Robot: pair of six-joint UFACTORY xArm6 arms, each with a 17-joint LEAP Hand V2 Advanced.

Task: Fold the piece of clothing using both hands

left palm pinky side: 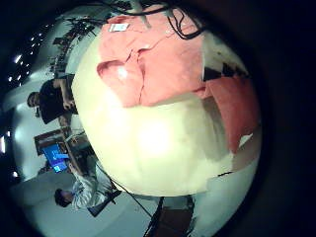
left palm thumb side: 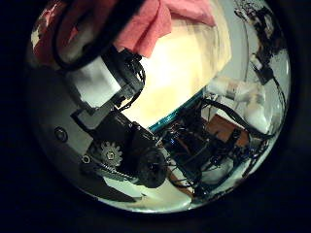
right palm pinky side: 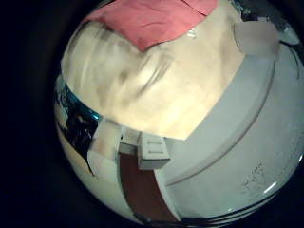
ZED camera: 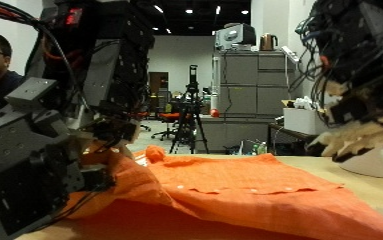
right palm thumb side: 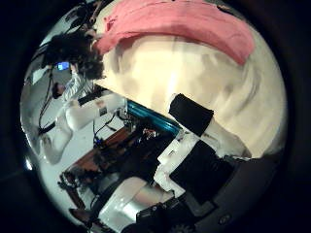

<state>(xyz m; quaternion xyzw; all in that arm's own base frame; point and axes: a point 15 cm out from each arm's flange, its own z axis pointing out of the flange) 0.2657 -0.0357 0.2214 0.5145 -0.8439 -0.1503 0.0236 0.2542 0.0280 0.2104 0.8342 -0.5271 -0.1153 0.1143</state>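
Note:
An orange piece of clothing (ZED camera: 251, 190) lies spread on the pale table (ZED camera: 378, 185). My left hand (ZED camera: 45, 175) is low at the cloth's edge, and its fingers are curled on a raised fold (ZED camera: 122, 165) of it. The left thumb side palm view shows the cloth (left palm thumb side: 155, 24) bunched against those fingers (left palm thumb side: 107, 83). The left little finger side palm view shows the cloth (left palm pinky side: 158, 59) lying partly folded on the table (left palm pinky side: 168, 138). My right hand (ZED camera: 358, 120) hangs open above the table, away from the cloth. The right thumb side palm view shows the cloth (right palm thumb side: 180, 29) beyond its fingers (right palm thumb side: 194, 116).
A grey cabinet (ZED camera: 251, 95) and a tripod (ZED camera: 191, 110) stand behind the table. The table's edge (right palm pinky side: 204, 128) runs close under my right hand, with floor (right palm pinky side: 247, 133) beyond it. Bare tabletop (right palm pinky side: 133, 81) lies between my right hand and the cloth (right palm pinky side: 157, 21).

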